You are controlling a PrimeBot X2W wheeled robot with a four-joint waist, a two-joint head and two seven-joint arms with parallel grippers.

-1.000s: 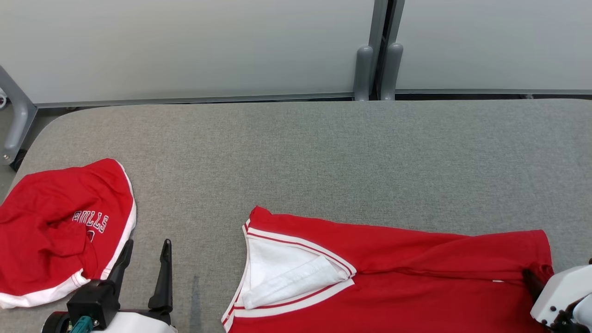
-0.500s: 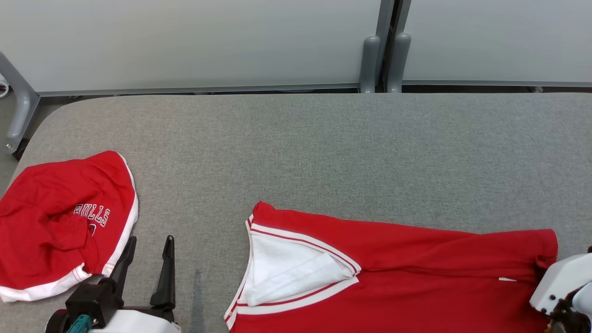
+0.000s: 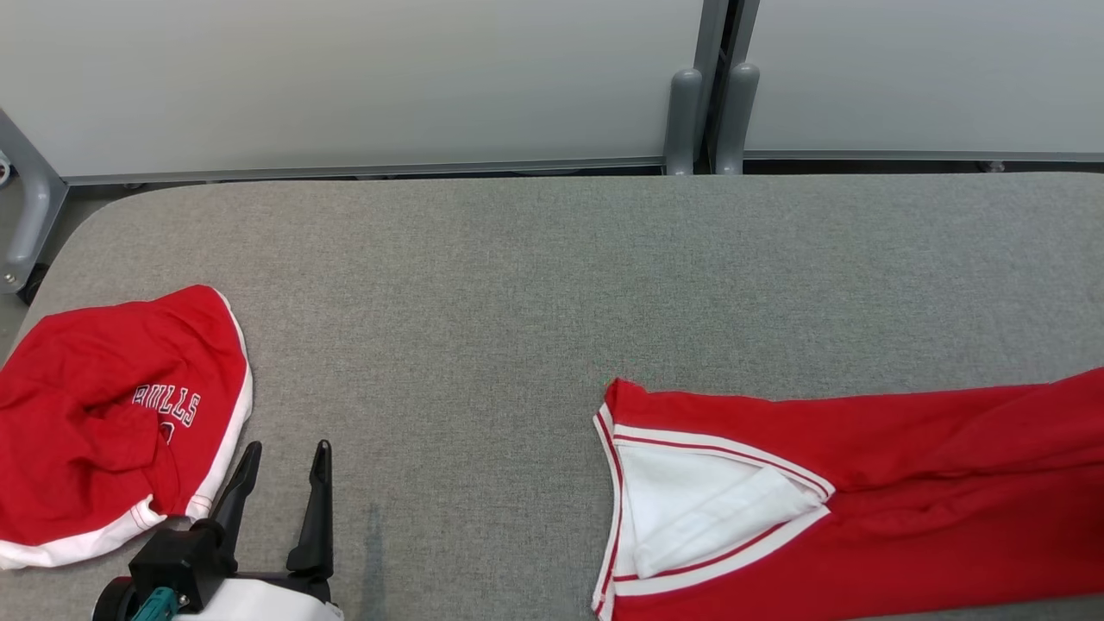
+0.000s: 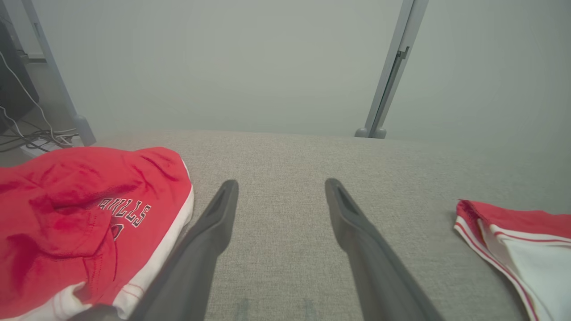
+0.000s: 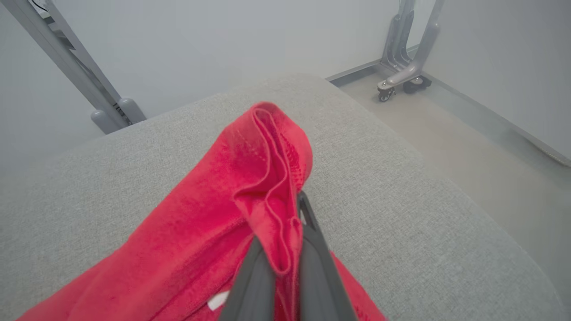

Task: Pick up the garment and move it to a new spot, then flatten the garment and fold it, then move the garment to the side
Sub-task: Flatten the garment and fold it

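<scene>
The garment (image 3: 906,483), a red jersey with a white-trimmed V-neck, lies stretched along the table's near right and runs off the head view's right edge. In the right wrist view my right gripper (image 5: 294,214) is shut on a bunched red hem of the garment (image 5: 214,214), lifted a little above the grey top. My left gripper (image 3: 288,448) rests open at the lower left, its fingers (image 4: 218,223) apart over bare fabric with nothing between them. The jersey's collar (image 4: 513,227) lies to the right of it.
A second red piece with white trim and "BULLS" lettering (image 3: 112,414) lies crumpled at the table's left end, just left of my left gripper. The grey padded table (image 3: 517,285) ends in a rounded right corner (image 5: 446,187). Partition posts (image 3: 690,121) stand behind.
The right gripper shut on the jersey's hem and pulled it to the right; the collar slid well right across the table. The right wrist left the head view. The left gripper stayed put.
</scene>
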